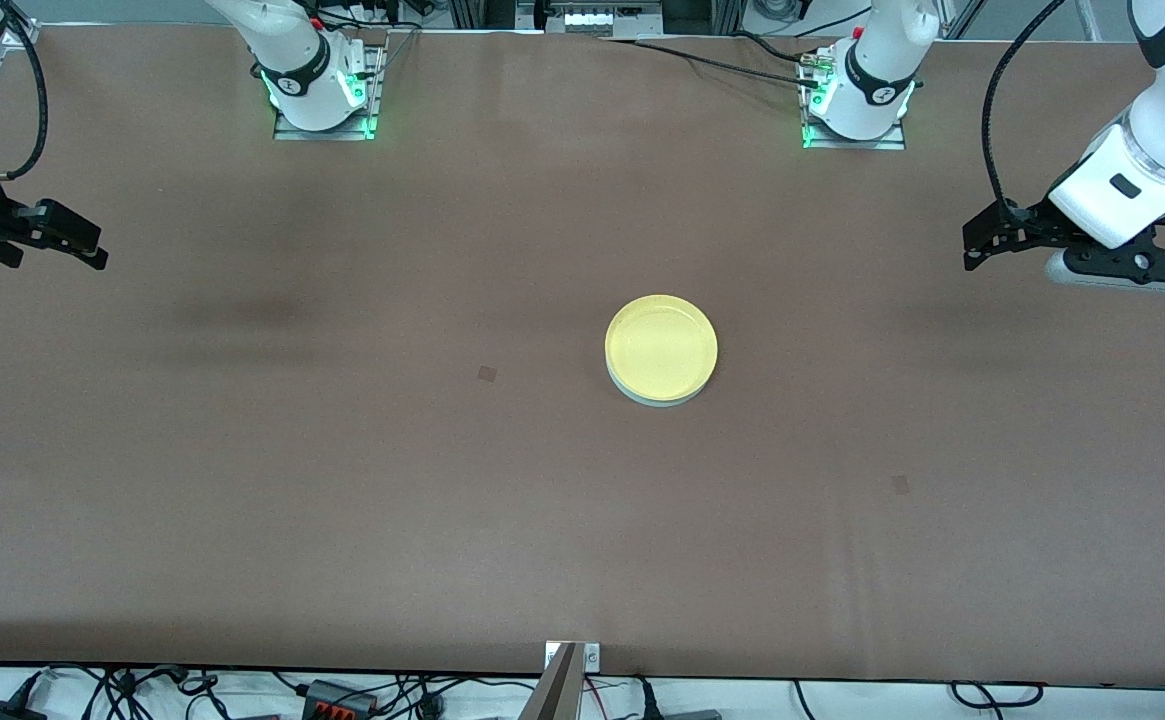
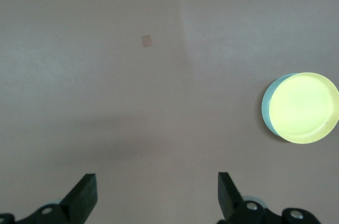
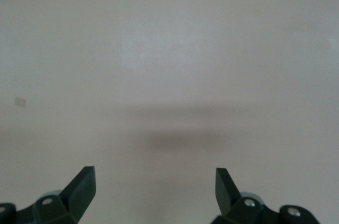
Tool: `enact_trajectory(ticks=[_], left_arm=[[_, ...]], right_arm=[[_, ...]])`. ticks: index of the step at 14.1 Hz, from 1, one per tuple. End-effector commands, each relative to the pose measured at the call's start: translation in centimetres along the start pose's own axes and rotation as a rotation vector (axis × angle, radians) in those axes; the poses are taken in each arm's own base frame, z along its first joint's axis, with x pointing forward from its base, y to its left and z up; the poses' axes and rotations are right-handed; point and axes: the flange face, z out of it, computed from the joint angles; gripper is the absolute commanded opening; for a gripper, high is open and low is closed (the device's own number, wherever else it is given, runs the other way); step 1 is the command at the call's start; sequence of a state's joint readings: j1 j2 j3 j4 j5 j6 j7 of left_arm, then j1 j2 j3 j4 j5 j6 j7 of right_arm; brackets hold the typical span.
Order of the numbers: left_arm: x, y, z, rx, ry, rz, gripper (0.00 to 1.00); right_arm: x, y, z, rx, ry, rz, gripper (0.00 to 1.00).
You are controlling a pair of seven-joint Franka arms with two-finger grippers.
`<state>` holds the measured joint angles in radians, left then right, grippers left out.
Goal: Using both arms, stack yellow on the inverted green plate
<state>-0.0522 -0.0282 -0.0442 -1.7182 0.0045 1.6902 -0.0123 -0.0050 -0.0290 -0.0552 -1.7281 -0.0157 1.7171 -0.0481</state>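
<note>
The yellow plate (image 1: 661,345) is stacked on the green plate (image 1: 642,393), well apart from both hands. The left gripper (image 1: 982,243) and right gripper (image 1: 82,243) are held spread wide, empty, above the table ends.

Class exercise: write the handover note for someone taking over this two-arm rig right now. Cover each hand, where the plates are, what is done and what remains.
Left hand: open, empty, up over the left arm's end of the table, waiting.
Right hand: open, empty, up over the right arm's end of the table.
Plates: yellow plate sits on top of the green plate near the table's middle; only a pale edge of the green one shows beneath it. Whether the green one is upside down cannot be told.
Done: the stack appears made, neither hand touching it.
Left: apparently nothing except confirming the stack.
</note>
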Motion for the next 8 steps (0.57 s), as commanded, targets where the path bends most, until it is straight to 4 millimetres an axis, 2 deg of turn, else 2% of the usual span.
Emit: enact_trajectory(ticks=[1, 8], left_arm=[[0.03, 0.05, -0.7, 0.014, 0.008, 0.006, 1.0], [0.07, 0.35, -0.62, 0.009, 0.006, -0.014, 1.0]], right_arm=[[-0.65, -0.18, -0.8, -0.014, 0.011, -0.017, 1.0], [-0.97, -0.34, -1.09, -0.016, 0.009, -0.018, 1.0]])
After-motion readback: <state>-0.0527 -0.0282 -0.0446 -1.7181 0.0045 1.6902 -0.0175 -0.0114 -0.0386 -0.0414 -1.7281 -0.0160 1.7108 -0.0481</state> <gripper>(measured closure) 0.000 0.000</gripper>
